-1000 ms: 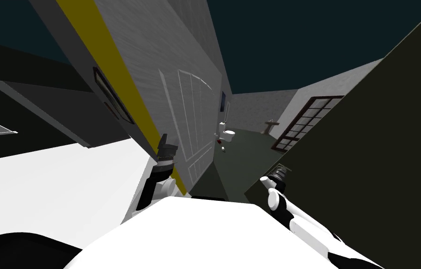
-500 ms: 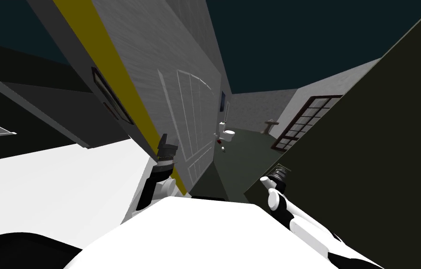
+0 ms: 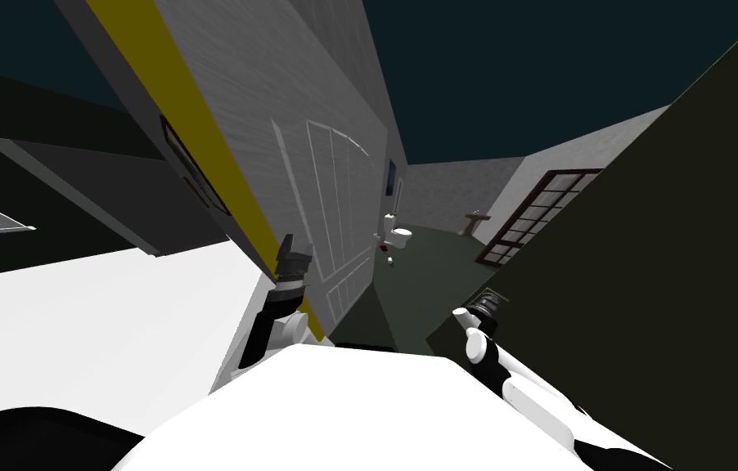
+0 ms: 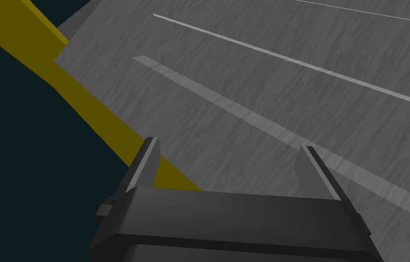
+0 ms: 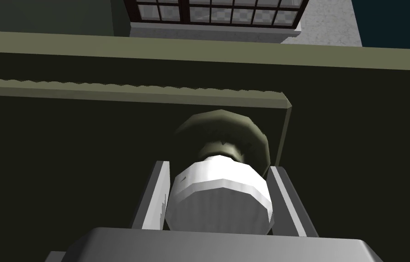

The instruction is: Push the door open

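— Right pincer [image 5: 220, 169]?
— Clamped on the white knob [image 5: 220, 202], one blade pressing each side.
— The door [image 5: 63, 159]?
— Dark olive, flat, standing on my right, with a paler edge.
— Left pincer [image 4: 229, 152]?
— Spread wide, at a grey panelled wall [image 4: 290, 91] by a yellow strip [image 4: 86, 100].

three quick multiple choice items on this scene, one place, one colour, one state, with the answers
1. Where is the right gripper? A at the knob; B at a toilet; C at a window.
2. Colour of the strip beside the grey panel? A red; B yellow; C blue.
3. Fingers of the left gripper are: A shut on a handle; B open; C shut empty.
1 A, its fingers press the knob's sides. 2 B, the strip shows yellow. 3 B, they stand wide apart.
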Tool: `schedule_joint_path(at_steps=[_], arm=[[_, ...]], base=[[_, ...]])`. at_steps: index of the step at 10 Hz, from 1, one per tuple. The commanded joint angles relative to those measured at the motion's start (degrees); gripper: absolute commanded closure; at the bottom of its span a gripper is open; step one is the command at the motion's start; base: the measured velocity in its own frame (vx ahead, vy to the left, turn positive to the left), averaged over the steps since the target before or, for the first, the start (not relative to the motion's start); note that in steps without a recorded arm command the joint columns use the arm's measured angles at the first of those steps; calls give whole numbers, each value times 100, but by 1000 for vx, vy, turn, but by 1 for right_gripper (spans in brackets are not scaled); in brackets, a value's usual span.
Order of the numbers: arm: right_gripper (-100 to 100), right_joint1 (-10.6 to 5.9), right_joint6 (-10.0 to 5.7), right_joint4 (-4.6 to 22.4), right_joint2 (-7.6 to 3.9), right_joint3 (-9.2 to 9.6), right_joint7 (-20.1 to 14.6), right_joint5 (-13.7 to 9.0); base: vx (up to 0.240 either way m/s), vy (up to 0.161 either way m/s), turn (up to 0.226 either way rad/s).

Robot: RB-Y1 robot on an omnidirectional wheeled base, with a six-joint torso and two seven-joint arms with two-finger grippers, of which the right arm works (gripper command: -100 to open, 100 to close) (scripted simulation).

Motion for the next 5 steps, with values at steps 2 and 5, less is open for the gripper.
schedule_joint_path(at_steps=[2,5], arm=[[100,-62,-116,-24,-12,-141,192,-52],[100,-168,-256,20,46,-334,448,-129]], base=[[63,-145,9],[38,-61,-5]])
